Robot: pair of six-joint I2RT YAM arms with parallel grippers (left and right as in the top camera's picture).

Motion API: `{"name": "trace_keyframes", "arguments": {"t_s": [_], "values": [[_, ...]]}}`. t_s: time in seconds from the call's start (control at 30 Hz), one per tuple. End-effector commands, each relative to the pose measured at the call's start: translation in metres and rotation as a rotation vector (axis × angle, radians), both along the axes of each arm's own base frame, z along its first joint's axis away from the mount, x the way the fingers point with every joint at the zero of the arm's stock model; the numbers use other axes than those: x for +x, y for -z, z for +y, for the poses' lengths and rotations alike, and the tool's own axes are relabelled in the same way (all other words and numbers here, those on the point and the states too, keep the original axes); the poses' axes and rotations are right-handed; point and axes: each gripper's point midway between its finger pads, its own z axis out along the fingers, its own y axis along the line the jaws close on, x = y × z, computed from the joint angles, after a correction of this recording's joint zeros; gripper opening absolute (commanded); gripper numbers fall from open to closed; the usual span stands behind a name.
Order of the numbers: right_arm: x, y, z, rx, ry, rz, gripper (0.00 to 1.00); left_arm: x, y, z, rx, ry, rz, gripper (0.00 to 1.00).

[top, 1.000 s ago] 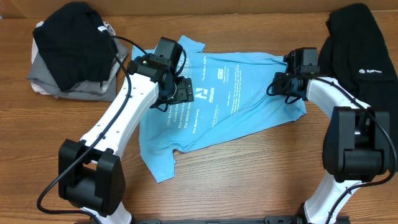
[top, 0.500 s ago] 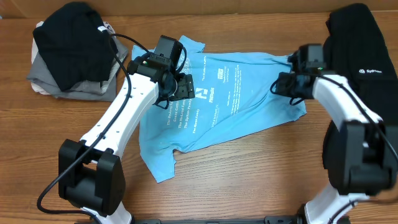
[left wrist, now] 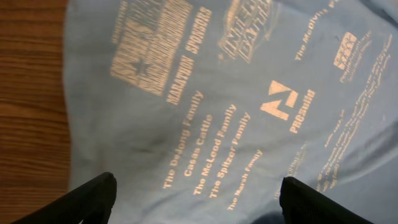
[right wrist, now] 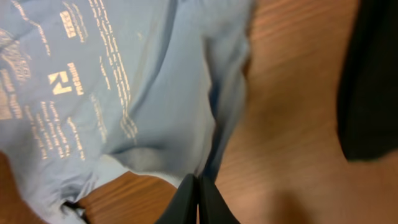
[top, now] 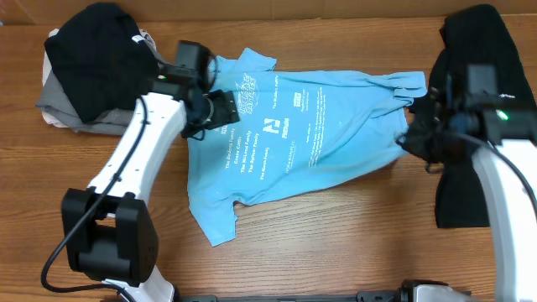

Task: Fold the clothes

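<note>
Light-blue T-shirt: spread flat across the middle of the wooden tabletop, white print facing up, one sleeve toward the far edge and another toward the near edge.

Left claw: spread wide, hovering over the shirt's left part by the printed lines, gripping nothing; both dark fingertips apart at the bottom of the wrist view, cloth filling the space between.

Right claw: pressed together at the shirt's right edge, pinching the hem, with a fold of blue cloth running up from the tips.

Just right of that claw: black garment with a small white logo, draped down the tabletop's right side, partly under the right arm, near the shirt's edge.

Far left corner: pile of clothes, black on top of grey and white, close beside the left arm, apart from the shirt.
</note>
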Motion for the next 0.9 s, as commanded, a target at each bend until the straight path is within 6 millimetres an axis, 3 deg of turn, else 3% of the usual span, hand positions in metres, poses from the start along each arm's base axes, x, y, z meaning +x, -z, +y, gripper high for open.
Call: {"name": "trace_keyframes", "arguments": {"t_s": [0.0, 0.23, 0.63, 0.87], "values": [[-0.029, -0.042, -0.007, 0.019, 0.129, -0.099, 0.04, -0.001, 0.003, 0.006, -0.047, 0.049, 0.014, 0.86], [-0.11, -0.053, -0.025, -0.056, 0.299, -0.022, 0.04, -0.002, 0.004, 0.014, -0.027, 0.091, 0.01, 0.87], [-0.123, -0.027, -0.032, -0.104, 0.337, 0.065, 0.04, -0.019, 0.009, 0.021, 0.021, 0.142, 0.071, 0.88], [-0.126, -0.003, -0.028, -0.087, 0.328, 0.179, 0.11, -0.017, 0.009, 0.022, 0.033, 0.169, 0.056, 0.89]]}}
